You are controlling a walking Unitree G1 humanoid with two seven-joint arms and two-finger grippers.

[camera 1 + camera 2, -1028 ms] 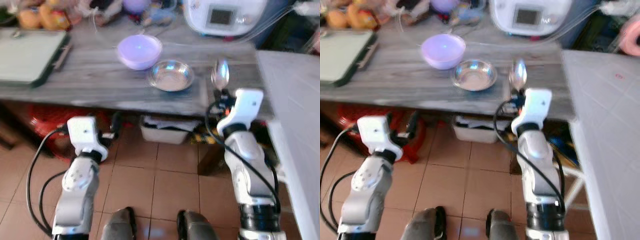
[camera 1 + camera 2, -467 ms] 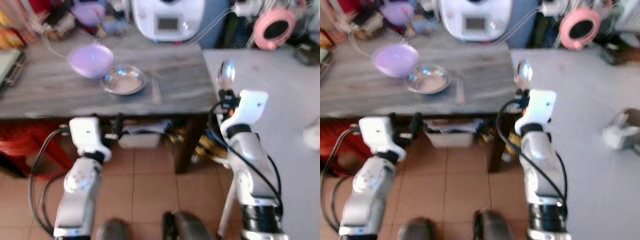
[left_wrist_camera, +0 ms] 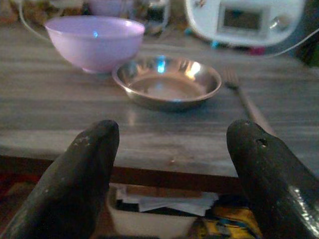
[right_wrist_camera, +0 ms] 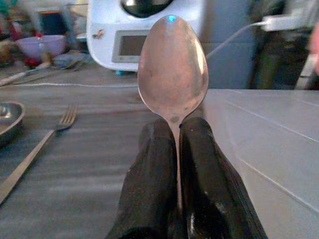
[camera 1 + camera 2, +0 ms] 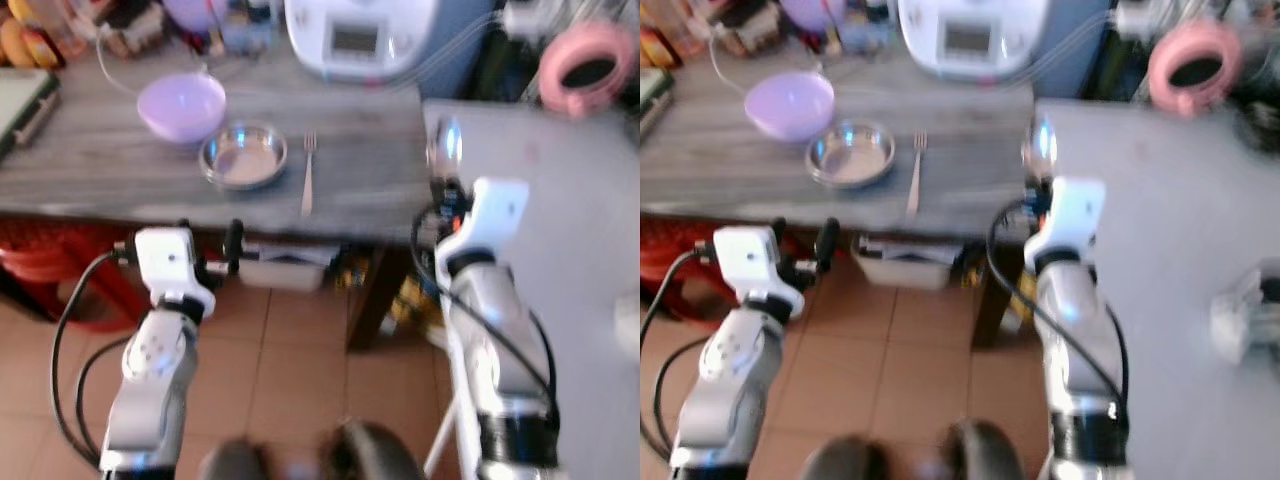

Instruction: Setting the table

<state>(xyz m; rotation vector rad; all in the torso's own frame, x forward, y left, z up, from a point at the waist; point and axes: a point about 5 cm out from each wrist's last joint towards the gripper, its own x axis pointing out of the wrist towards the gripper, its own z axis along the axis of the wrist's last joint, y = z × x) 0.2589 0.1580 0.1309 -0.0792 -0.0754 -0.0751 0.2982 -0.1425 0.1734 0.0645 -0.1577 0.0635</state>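
The grey wooden desk (image 5: 120, 170) carries a steel bowl (image 5: 243, 156) near its front edge, and everything else is placed from that bowl. A lilac plastic bowl (image 5: 181, 104) sits just beside the steel bowl, further back and toward the robot's left; both look empty. A fork (image 5: 307, 180) lies flat on the other side of the steel bowl, tines pointing to the back of the desk. Behind the steel bowl stands a white kitchen appliance (image 5: 362, 38) with a small screen; any writing on it is too blurred to read. Clutter of small items lines the back of the desk beyond the lilac bowl. Under the desk, below the steel bowl, a white tub (image 5: 283, 270) holds papers. Well to the right of the steel bowl is a pale tiled surface (image 5: 560, 200), with a pink ring-shaped object (image 5: 588, 62) behind it.

The right claw (image 4: 178, 144) is closed on a spoon (image 4: 173, 69), held upright with its bowl up, past the fork and above the desk's right end. The left claw (image 3: 169, 142) hangs with fingers (image 3: 79, 169) spread wide, just in front of the desk's front edge and slightly above its top, facing the steel bowl.
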